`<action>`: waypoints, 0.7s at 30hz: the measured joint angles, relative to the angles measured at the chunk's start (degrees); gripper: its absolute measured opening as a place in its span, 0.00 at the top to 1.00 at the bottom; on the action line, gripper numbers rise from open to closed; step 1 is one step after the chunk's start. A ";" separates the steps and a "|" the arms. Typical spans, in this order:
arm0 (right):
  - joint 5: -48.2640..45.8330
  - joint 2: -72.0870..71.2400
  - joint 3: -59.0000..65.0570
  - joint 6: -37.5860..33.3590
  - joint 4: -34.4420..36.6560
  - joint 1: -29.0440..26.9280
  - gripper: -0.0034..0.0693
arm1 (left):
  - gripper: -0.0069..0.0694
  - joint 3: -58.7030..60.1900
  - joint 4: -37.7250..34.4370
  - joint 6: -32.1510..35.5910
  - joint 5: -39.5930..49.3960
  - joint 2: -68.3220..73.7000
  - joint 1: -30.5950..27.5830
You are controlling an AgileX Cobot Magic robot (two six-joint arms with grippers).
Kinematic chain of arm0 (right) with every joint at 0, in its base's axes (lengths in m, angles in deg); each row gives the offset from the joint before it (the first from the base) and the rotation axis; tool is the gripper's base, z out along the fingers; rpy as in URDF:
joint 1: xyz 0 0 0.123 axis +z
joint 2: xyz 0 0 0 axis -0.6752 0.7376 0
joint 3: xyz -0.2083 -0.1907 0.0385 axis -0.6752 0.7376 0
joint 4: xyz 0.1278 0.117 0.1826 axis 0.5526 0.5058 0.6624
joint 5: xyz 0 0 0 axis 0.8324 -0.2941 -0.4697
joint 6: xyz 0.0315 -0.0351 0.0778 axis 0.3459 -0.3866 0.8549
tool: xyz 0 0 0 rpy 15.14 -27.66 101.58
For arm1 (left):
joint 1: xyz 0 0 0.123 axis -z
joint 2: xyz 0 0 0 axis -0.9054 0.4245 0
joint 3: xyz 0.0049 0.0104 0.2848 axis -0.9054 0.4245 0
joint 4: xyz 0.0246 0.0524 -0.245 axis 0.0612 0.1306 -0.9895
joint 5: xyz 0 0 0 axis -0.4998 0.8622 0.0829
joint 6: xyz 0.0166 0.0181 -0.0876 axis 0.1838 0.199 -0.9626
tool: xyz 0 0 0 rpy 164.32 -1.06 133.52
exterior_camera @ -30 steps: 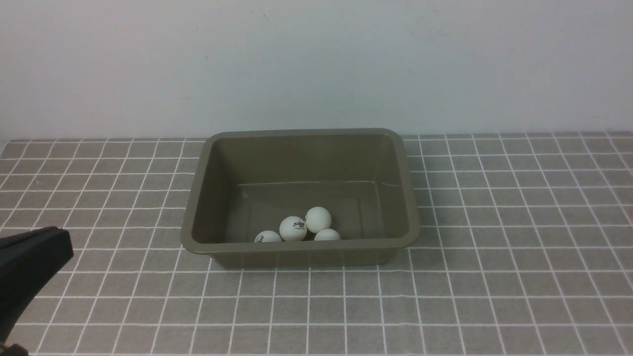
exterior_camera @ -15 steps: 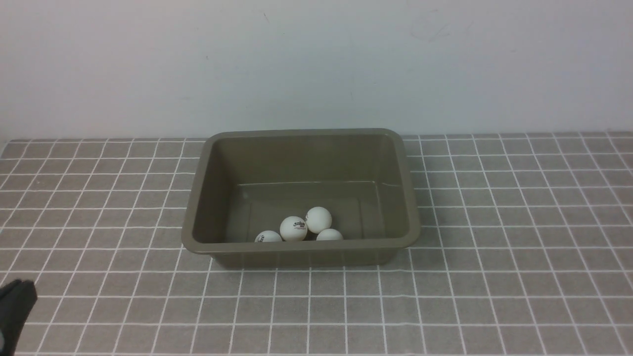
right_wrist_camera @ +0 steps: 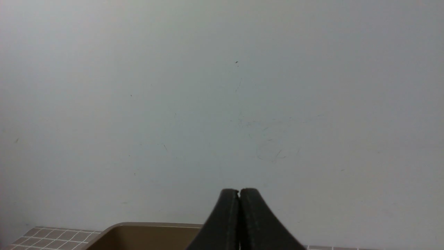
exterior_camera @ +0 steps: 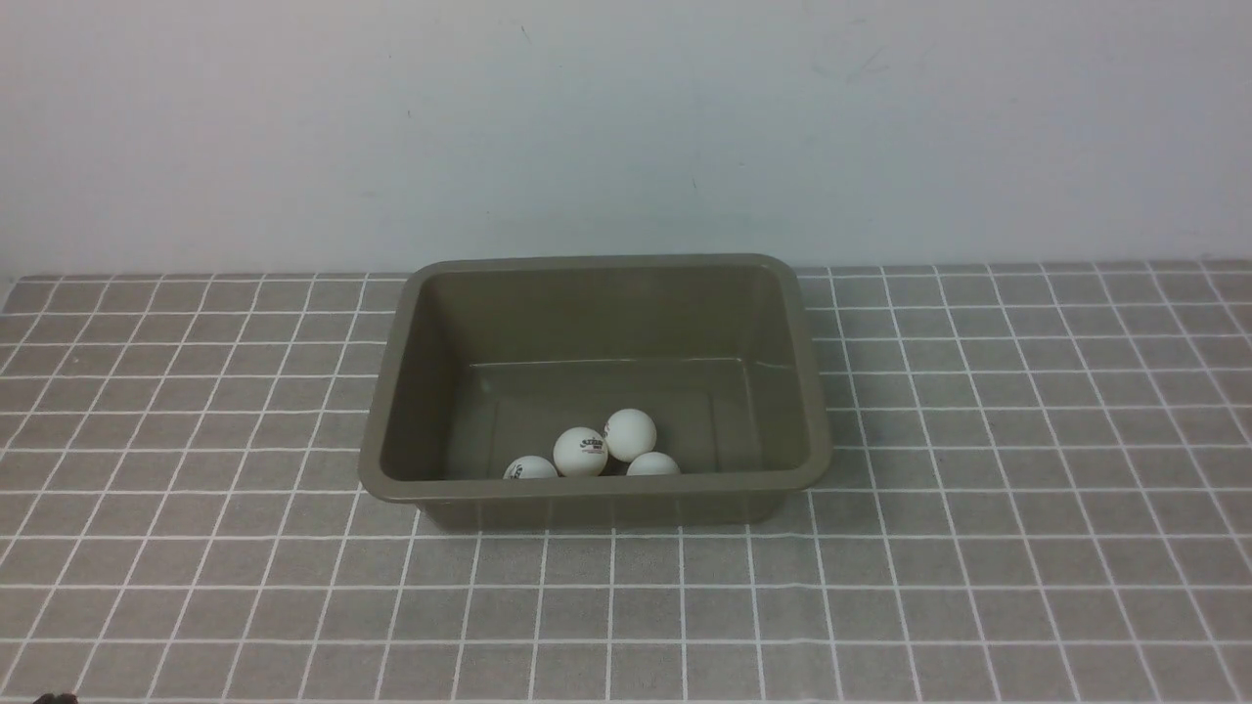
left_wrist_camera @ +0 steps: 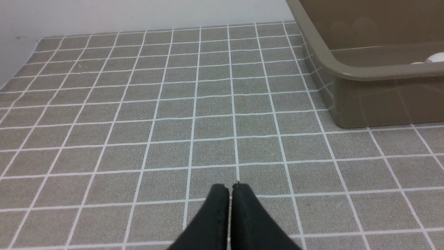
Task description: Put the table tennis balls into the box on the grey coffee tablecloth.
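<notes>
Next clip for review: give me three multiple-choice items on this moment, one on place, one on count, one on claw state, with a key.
1. Where are the table tennis balls?
A. in the box, near its front wall
B. on the tablecloth
C. in a claw

2. How many balls show in the front view?
A. two
B. four
C. six

3. The left claw is:
A. shut, empty
B. wide open
C. holding a ball

Key: A, they cluster behind the near rim; B, four white balls are countable; A, its tips meet with nothing between them above the cloth.

Even, soft, fairly bright light fills all views, casting faint shadows inside the box (exterior_camera: 597,323), with sharp focus and no glare.
</notes>
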 joint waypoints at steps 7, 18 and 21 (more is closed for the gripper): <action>0.00 0.00 0.00 0.00 0.00 0.00 0.97 | 0.92 0.00 0.38 -0.38 0.07 0.00 0.00; 0.00 0.00 0.00 0.00 -0.12 0.00 0.97 | 0.92 0.00 0.07 -0.38 0.09 0.00 0.00; 0.27 0.00 0.30 -1.42 -0.45 0.00 0.97 | 0.92 0.00 0.07 -0.38 0.13 0.00 0.00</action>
